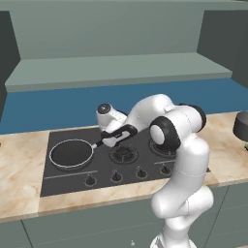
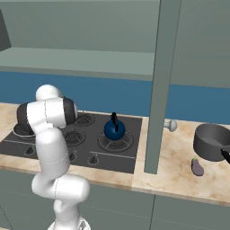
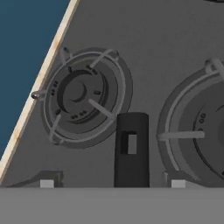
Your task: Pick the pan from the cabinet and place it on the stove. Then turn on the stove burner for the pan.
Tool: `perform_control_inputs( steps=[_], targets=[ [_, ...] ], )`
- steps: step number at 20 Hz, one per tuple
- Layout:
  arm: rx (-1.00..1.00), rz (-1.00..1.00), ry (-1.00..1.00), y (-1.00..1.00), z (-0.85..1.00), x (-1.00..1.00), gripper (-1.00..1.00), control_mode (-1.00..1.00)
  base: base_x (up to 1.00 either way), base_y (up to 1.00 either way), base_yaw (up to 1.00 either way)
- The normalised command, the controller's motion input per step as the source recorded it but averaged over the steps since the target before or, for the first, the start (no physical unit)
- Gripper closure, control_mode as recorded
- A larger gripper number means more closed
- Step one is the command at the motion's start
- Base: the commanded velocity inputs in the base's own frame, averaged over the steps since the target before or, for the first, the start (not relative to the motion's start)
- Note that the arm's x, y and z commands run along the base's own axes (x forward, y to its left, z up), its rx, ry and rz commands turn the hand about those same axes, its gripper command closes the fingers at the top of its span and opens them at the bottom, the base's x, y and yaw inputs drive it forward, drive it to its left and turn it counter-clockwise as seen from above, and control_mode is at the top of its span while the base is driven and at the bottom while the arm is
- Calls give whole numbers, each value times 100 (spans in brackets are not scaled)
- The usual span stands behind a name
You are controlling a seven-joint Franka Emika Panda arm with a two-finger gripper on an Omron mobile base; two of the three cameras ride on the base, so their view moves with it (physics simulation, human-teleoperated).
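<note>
A: End effector spread, pan released on the stove burner just beyond it, handle between the fingers.
B: Risk: lifting crooked snags the handle, drags pan off-centre.

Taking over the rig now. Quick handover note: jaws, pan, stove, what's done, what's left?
Gripper: jaws open, straddling the pan handle, not gripping it.
Pan: sitting on the large left burner of the stove.
Kettle on a right-hand burner; leave it.
Done: pan out of the cabinet and placed.
Left: back off the handle, turn the front knob for the pan's burner; which knob that is I can't tell.
</note>
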Motion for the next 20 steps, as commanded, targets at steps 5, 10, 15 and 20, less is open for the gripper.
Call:
perform_control_inputs(
  steps=[5, 10, 15, 20],
  targets=[
    [0, -4, -12, 0, 2, -2, -100, -100, 0, 0, 0],
    [0, -3, -10, 0, 9, -25, -100, -100, 0, 0, 0],
    [0, -1, -9, 0, 6, -60, -100, -100, 0, 0, 0],
    [0, 0, -7, 0, 27, -64, -100, -100, 0, 0, 0]
  ],
)
